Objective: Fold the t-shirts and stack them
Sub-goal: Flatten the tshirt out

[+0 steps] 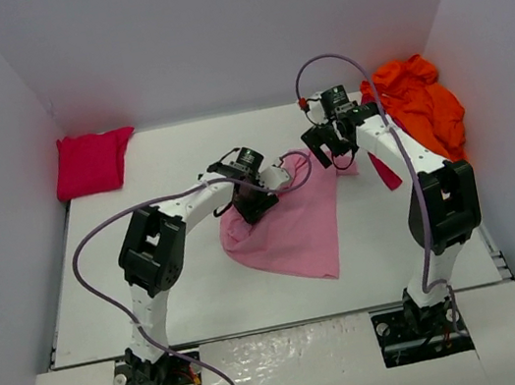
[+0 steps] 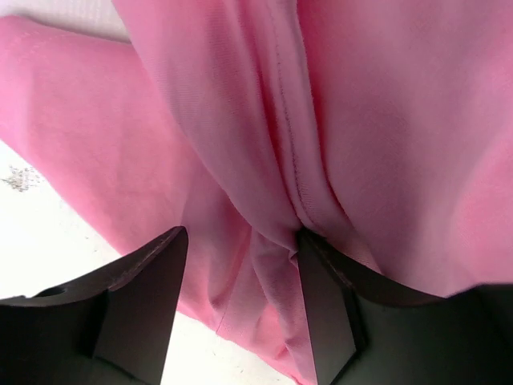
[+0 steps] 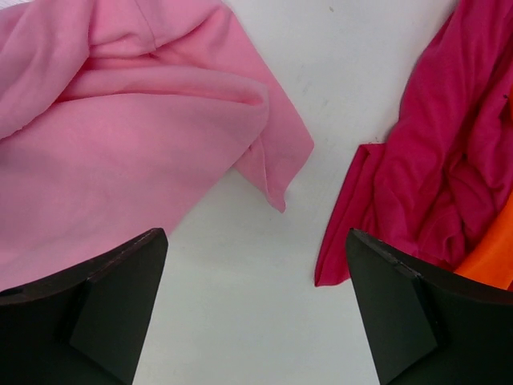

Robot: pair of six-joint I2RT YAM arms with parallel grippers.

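Observation:
The light pink t-shirt (image 1: 293, 226) lies crumpled in the middle of the table. My left gripper (image 1: 257, 202) is on its left upper edge, jaws open, with a fold of pink cloth (image 2: 385, 120) hanging between them and draped over the right finger (image 2: 325, 321). My right gripper (image 1: 328, 152) is open and empty above bare table, between a corner of the pink shirt (image 3: 120, 144) and the dark crimson shirt (image 3: 433, 176). The bright orange shirt (image 1: 421, 99) lies bunched at the back right over the crimson one (image 1: 386, 172). The red shirt (image 1: 91, 162) lies folded at the back left.
White walls close in the table (image 1: 103, 279) on the left, back and right. A strip of orange cloth (image 3: 493, 257) shows at the right edge of the right wrist view. Purple cables loop off both arms.

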